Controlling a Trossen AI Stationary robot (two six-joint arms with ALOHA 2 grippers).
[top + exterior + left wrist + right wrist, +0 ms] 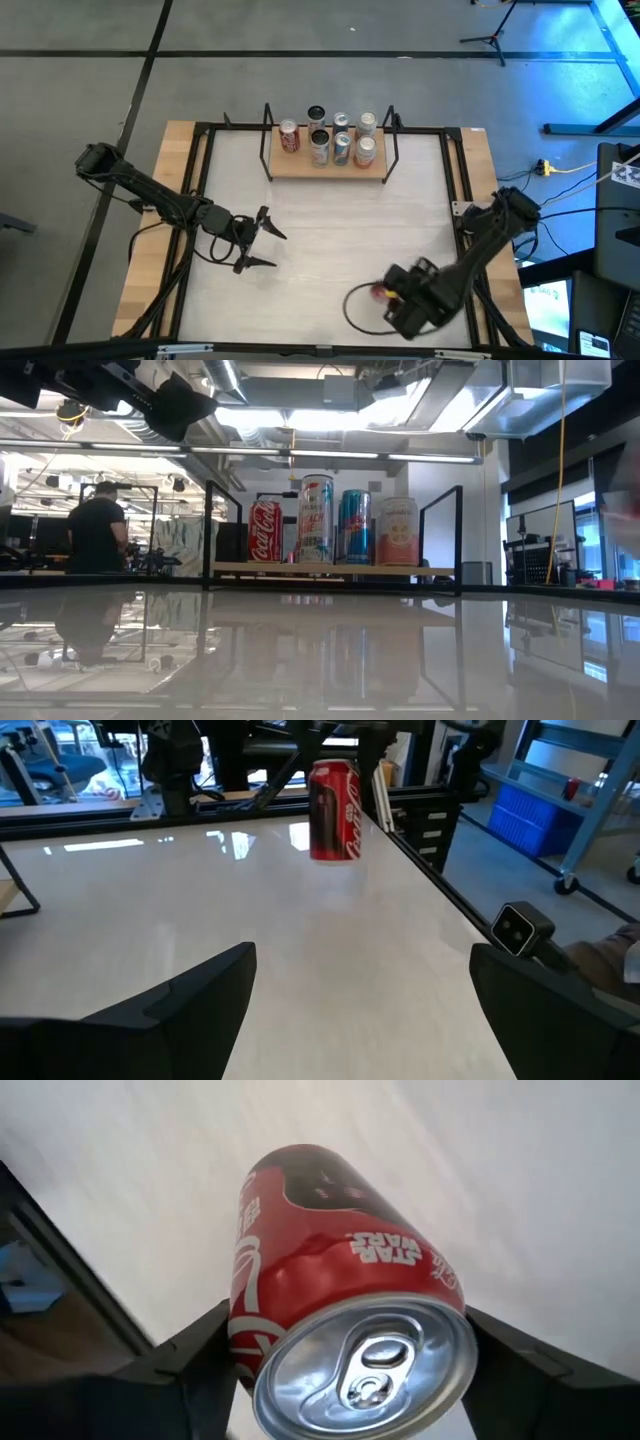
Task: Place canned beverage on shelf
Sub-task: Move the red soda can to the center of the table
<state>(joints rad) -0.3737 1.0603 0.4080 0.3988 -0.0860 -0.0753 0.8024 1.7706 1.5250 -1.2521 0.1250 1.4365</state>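
- Red can [340,1330] is clamped between the fingers of the right gripper [385,293] near the front edge of the table [330,230], toward the front-right corner; in the right wrist view its silver top with the pull tab faces the camera and a dark finger presses on each side.
- In the left wrist view the same red can [333,810] is seen upright, close to the black frame rail at the table's edge.
- The shelf [290,167], a light-wood board with black rod uprights at both ends, is set at the middle of the far edge of the table.
- Several cans [341,140] are already grouped on the board, from its middle toward its right end; a red cola can [289,136] is placed nearest its left end, with bare board left beside it.
- The left gripper [265,243] is held over the left half of the table with its fingers spread wide and nothing between them.
- White tabletop between the held can and the shelf is seen bare in the high view.
- A person [97,530] in dark clothing is seen in the room beyond the table in the low view.
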